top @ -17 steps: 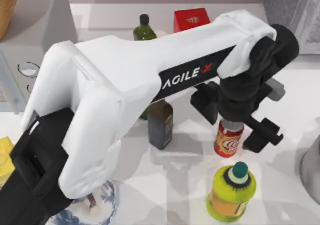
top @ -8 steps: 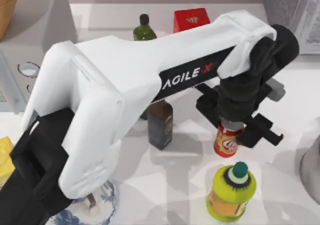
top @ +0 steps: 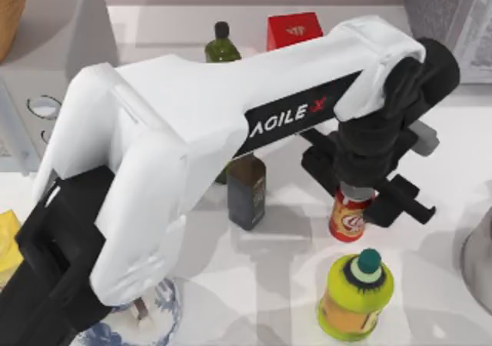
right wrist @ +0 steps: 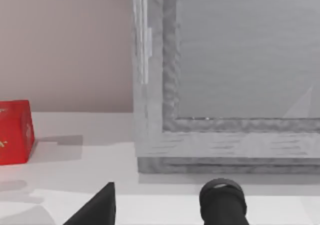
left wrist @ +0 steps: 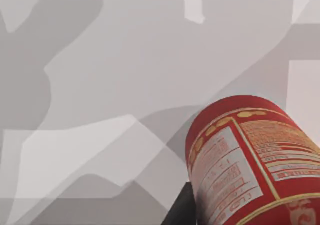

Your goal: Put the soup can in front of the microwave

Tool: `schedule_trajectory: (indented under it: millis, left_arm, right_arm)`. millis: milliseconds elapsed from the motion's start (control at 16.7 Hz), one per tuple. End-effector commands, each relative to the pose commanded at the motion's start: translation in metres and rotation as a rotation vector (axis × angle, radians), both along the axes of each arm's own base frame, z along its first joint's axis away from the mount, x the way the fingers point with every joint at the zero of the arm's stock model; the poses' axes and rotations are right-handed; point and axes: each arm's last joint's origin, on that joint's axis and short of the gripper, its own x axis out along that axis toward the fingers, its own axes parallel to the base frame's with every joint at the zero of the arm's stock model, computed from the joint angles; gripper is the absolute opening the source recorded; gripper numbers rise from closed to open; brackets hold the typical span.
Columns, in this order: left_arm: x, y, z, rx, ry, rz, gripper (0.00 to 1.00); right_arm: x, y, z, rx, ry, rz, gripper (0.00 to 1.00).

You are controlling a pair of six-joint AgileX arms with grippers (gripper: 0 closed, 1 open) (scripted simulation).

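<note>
The soup can (top: 350, 220), red with a round emblem, stands upright on the table right of centre. My left arm reaches across from the lower left, and its gripper (top: 357, 189) comes down over the can's top, shut on it with a black finger on either side. The left wrist view shows the can's label (left wrist: 250, 160) close up, with a dark finger (left wrist: 182, 211) beside it. The microwave (top: 31, 77) stands at the table's far left, its dials partly behind the arm.
Near the can stand a dark bottle (top: 247, 192) and a yellow-green jar (top: 355, 296) with a teal cap. A green bottle (top: 222, 44) and a red box (top: 294, 29) sit at the back. A darker grey box (top: 446, 8) fills the back right corner.
The left gripper's fingers have drawn in against the soup can over the last second. The can stands in the same spot.
</note>
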Motion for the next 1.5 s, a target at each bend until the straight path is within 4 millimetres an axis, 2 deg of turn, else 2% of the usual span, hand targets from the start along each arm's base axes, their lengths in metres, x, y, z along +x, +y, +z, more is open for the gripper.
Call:
schedule_trajectory:
  millis: [180,480,780,960,1080,1200,1380,1500]
  left_arm:
    - [-0.002,-0.003,0.008,0.005,0.002,-0.013,0.00]
    - [0.000,0.000,0.039,0.000,0.000,-0.001,0.00]
    - [-0.001,-0.001,0.039,0.001,0.000,-0.004,0.00]
    - [0.008,0.016,0.063,-0.036,-0.026,0.002,0.00]
    - [0.017,0.043,0.096,-0.082,-0.066,0.015,0.00]
    - [0.025,0.086,0.137,-0.128,-0.118,0.038,0.00]
    - [0.021,0.172,0.190,-0.151,-0.184,0.093,0.00]
    - [0.008,0.233,0.210,-0.134,-0.207,0.144,0.00]
  right_arm:
    - [0.000,0.000,0.000,0.000,0.000,0.000,1.00]
    - [0.000,0.000,0.000,0.000,0.000,0.000,1.00]
    - [0.000,0.000,0.000,0.000,0.000,0.000,1.00]
    - [0.000,0.000,0.000,0.000,0.000,0.000,1.00]
    - [0.000,0.000,0.000,0.000,0.000,0.000,1.00]
    - [0.000,0.000,0.000,0.000,0.000,0.000,1.00]
    - [0.000,0.000,0.000,0.000,0.000,0.000,1.00]
    - [0.000,0.000,0.000,0.000,0.000,0.000,1.00]
